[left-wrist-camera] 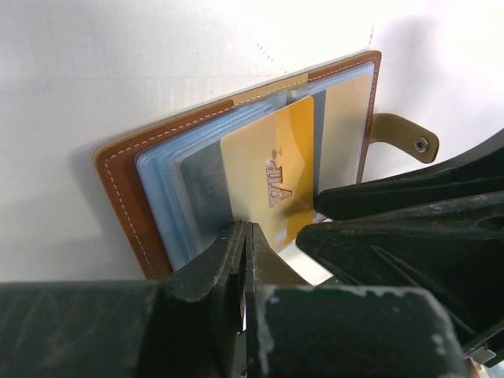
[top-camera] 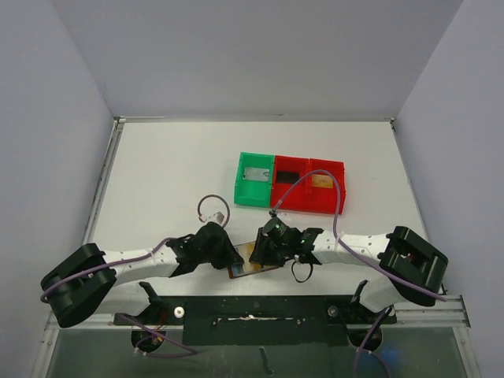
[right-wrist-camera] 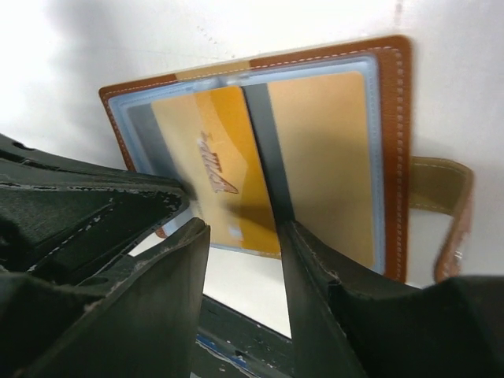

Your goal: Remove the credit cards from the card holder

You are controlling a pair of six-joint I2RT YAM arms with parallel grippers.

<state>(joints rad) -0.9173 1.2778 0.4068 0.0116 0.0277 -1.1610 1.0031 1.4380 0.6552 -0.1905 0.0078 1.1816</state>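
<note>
The brown card holder (left-wrist-camera: 130, 197) lies open on the table near the front edge, its tab (left-wrist-camera: 405, 138) sticking out to the side. A golden credit card (left-wrist-camera: 272, 169) marked VIP sticks partway out of a clear sleeve. My left gripper (left-wrist-camera: 244, 228) is shut on that card's near edge. My right gripper (right-wrist-camera: 240, 228) is open, one finger (right-wrist-camera: 295, 244) resting on the holder's dark middle strip (right-wrist-camera: 260, 134). From above, both grippers (top-camera: 228, 256) (top-camera: 264, 248) meet over the holder (top-camera: 240, 270). A pale grey card (top-camera: 255, 175) and a black card (top-camera: 288, 176) lie in trays.
A green tray (top-camera: 241, 187) and a joined red tray (top-camera: 309, 206) with two compartments stand mid-table behind the arms. The right red compartment holds a small golden item (top-camera: 320, 181). A dark rail (top-camera: 252, 319) runs along the table's front edge just in front of the holder.
</note>
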